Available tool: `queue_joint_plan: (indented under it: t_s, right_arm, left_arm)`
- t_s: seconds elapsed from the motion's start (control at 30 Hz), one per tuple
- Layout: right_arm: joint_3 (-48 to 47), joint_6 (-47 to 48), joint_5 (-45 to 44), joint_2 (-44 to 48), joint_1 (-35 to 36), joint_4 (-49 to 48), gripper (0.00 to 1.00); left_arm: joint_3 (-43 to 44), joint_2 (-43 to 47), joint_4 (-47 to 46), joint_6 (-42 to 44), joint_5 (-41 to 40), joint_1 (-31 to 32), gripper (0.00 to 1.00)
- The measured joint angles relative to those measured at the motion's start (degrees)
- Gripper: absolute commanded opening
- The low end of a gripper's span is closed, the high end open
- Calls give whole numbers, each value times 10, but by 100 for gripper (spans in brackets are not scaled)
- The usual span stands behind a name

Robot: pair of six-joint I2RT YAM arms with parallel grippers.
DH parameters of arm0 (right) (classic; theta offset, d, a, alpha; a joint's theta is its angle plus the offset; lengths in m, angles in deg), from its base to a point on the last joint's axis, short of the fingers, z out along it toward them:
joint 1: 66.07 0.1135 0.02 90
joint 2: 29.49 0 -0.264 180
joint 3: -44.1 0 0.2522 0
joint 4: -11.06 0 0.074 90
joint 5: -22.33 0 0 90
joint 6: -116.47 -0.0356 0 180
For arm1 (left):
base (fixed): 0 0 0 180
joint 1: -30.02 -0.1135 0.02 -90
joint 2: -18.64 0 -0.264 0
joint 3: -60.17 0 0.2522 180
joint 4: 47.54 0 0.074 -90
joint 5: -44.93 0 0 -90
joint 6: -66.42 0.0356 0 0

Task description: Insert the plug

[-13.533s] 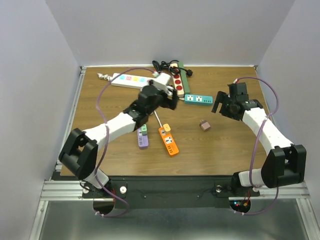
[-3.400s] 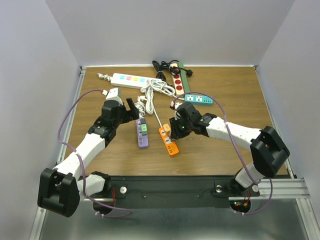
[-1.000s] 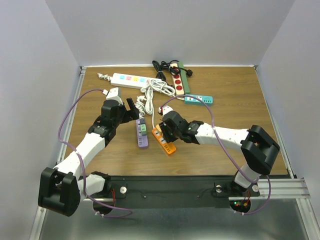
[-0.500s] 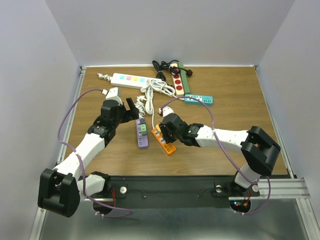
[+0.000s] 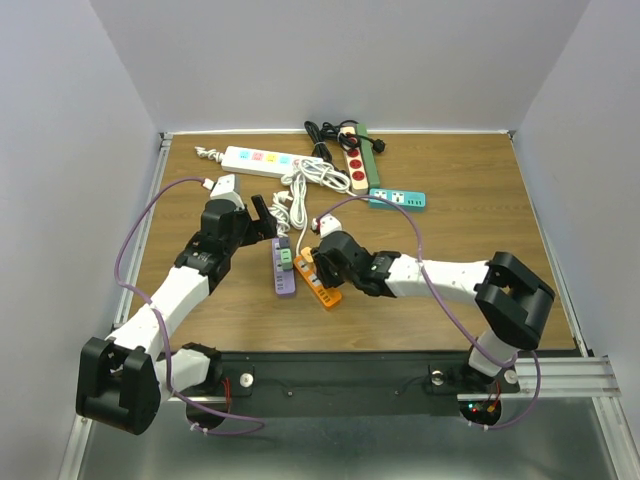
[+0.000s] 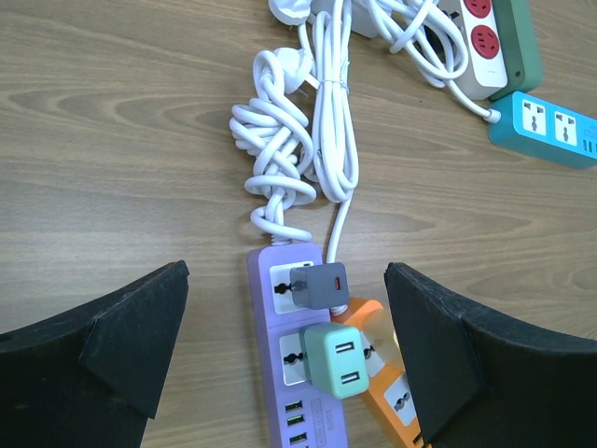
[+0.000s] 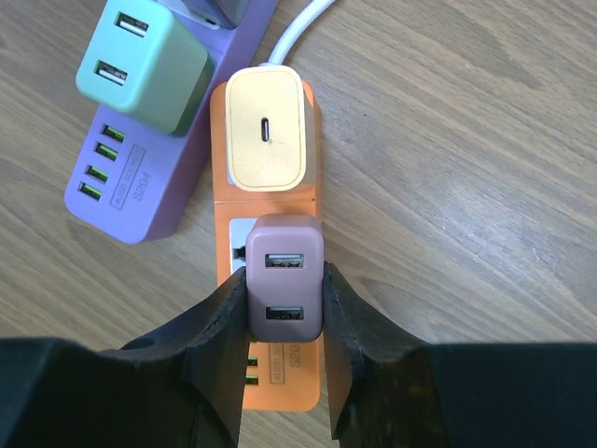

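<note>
My right gripper (image 7: 284, 308) is shut on a mauve plug (image 7: 284, 278) with two USB ports, holding it over the second socket of the orange power strip (image 7: 269, 201). A cream plug (image 7: 267, 129) sits in that strip's first socket. From above, the right gripper (image 5: 322, 262) is over the orange strip (image 5: 318, 285) at mid-table. My left gripper (image 6: 284, 350) is open above the purple strip (image 6: 297, 373), which carries a grey plug (image 6: 317, 287) and a mint plug (image 6: 338, 359).
A tangle of white cable (image 6: 308, 140) lies beyond the purple strip. A teal strip (image 5: 396, 199), a white strip (image 5: 258, 160) and a cream-and-green strip (image 5: 358, 160) lie toward the back of the table (image 5: 470, 250).
My right gripper has slid slightly left and toward the near edge with the mauve plug, and the orange strip has shifted with it toward the purple strip. The left arm has stayed still.
</note>
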State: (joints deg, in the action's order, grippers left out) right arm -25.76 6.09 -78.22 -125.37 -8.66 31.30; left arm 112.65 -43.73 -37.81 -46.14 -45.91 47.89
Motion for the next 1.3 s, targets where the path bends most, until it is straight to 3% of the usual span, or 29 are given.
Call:
queue_joint_plan:
  t_s: [0.3,0.97,1.3]
  right_arm:
    - [-49,-4,-21,-41,19,20,0]
    - [-101,-108,-59,-89,83,37,0]
    - [-166,-116,-110,-123,105,120,0]
  left_arm:
    - [0,0,-4,0,3,-3,99]
    - [0,29,-39,-3,28,-12,98]
    - [-40,29,-34,-20,28,-12,98]
